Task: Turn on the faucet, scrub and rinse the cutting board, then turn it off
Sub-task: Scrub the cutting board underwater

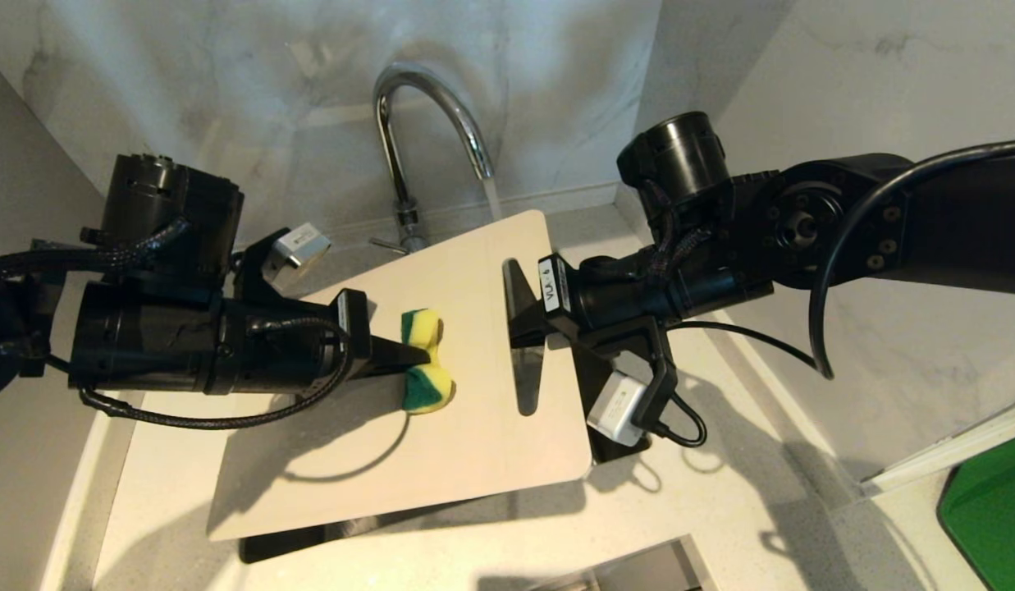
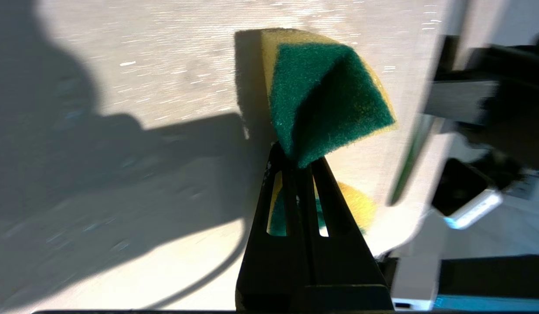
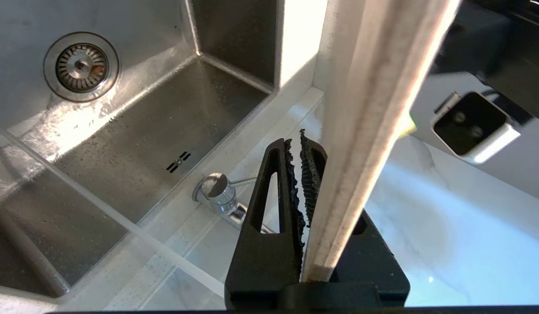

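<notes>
Left claw clenched on sponge, holding it pinched over board just ahead for scrubbing. Right claw grips board's slotted end, tilting it under faucet; stream lands beyond.

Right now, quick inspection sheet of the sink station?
Surface: pale speckled counter around a steel sink with a wet floor.
Job's things: faucet running past the far end of the cutting board, which is held over the sink.
Clutter: nothing seen.
Grippers: left gripper shut on the sponge, pinching it over the board's face; right gripper shut on the cutting board at its slot handle.
Cables: black cable loops under the left arm; another arcs from the right arm.
Surroundings: marble-look wall; green object at the edge.
</notes>
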